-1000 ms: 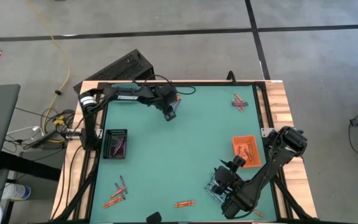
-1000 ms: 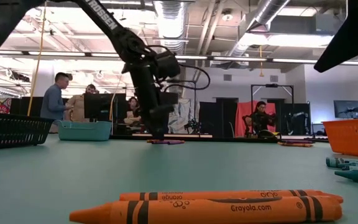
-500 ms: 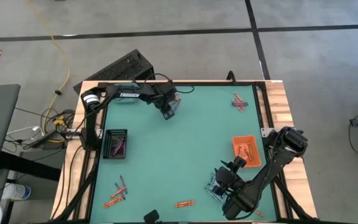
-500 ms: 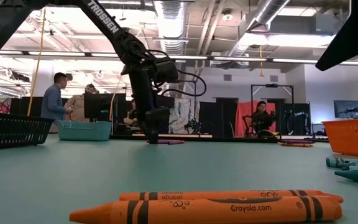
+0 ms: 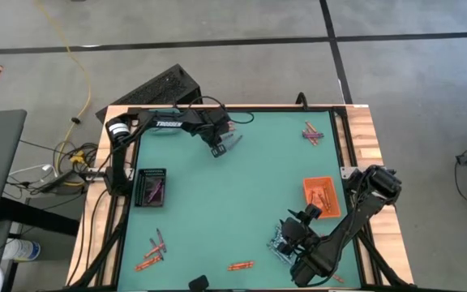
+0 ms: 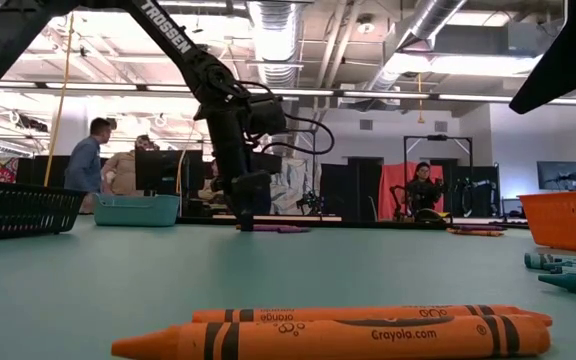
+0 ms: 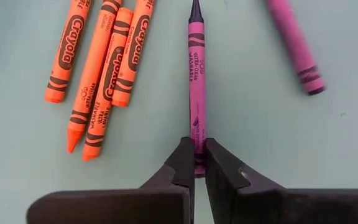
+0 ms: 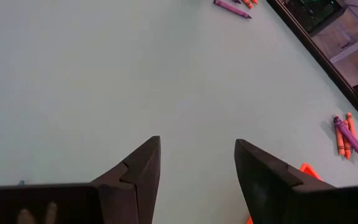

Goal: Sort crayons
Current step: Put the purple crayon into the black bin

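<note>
My left gripper [image 5: 218, 149] is at the far middle of the green table, shut just over a purple crayon [image 7: 196, 87]. Several orange crayons [image 7: 101, 68] lie beside that crayon, and another purple crayon [image 7: 294, 40] lies on its other side. In the low view the left gripper [image 6: 246, 222] reaches down to the table, with the purple crayon [image 6: 280, 229] lying level beside it. My right gripper [image 5: 289, 234] hangs open near the right front, above a heap of pale blue-grey crayons [image 5: 280, 245]. In its wrist view the right gripper [image 8: 197, 168] has nothing between its fingers. My left gripper has its two fingertips shut just over the purple crayon's flat end [image 7: 197, 144]. The fingers come steeply from above. The rest of the crayon runs straight away from them, tip farthest off, and lies on the table.
A black tray [image 5: 151, 186] stands at the left, an orange tray [image 5: 321, 193] at the right, and a teal tray [image 6: 136, 208] at the far left. Loose crayons lie at the far right [image 5: 311, 132], near left [image 5: 152, 251] and near middle [image 5: 240, 265].
My left gripper has shut just over the purple crayon's flat end. The crayon still lies on the table.
</note>
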You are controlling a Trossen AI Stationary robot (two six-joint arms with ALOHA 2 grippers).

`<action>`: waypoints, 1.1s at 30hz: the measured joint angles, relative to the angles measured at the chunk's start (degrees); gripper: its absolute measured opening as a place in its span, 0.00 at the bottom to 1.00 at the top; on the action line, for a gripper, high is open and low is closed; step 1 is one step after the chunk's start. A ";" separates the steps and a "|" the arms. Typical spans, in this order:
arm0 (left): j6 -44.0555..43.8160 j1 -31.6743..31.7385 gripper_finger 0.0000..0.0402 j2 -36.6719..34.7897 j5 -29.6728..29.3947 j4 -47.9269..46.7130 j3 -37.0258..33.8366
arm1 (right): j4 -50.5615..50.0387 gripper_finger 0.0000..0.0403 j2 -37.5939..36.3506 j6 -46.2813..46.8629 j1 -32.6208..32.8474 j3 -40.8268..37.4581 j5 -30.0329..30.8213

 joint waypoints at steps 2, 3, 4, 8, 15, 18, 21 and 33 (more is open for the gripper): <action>0.16 -0.16 0.01 0.07 -0.99 0.03 0.06 | -0.01 0.50 0.00 -0.02 0.00 0.00 -0.02; 0.14 -0.23 0.01 -0.01 -1.22 -0.27 0.17 | 0.00 0.50 0.00 -0.01 0.00 0.00 -0.02; 0.13 -0.24 0.01 -0.01 -1.31 -0.35 0.34 | -0.01 0.50 0.00 -0.01 0.00 0.00 -0.02; -0.32 -0.18 0.00 0.14 -1.11 -0.96 1.52 | -0.01 0.50 0.00 -0.02 0.00 0.00 -0.04; 2.13 -2.29 0.00 0.17 -0.66 -6.77 5.68 | 0.01 0.49 0.00 -0.51 -0.26 0.00 0.85; 3.89 -4.16 0.01 0.17 -1.94 -11.67 8.61 | 0.01 0.48 0.00 -1.11 -0.78 -0.06 1.14; 5.72 -6.38 0.01 -0.23 -4.89 -17.67 11.76 | 1.27 0.46 0.00 -1.28 -1.42 -1.43 2.10; 3.38 -13.00 0.00 -14.00 -13.20 -36.28 16.78 | 14.18 0.44 0.02 -10.18 -4.80 -10.52 0.33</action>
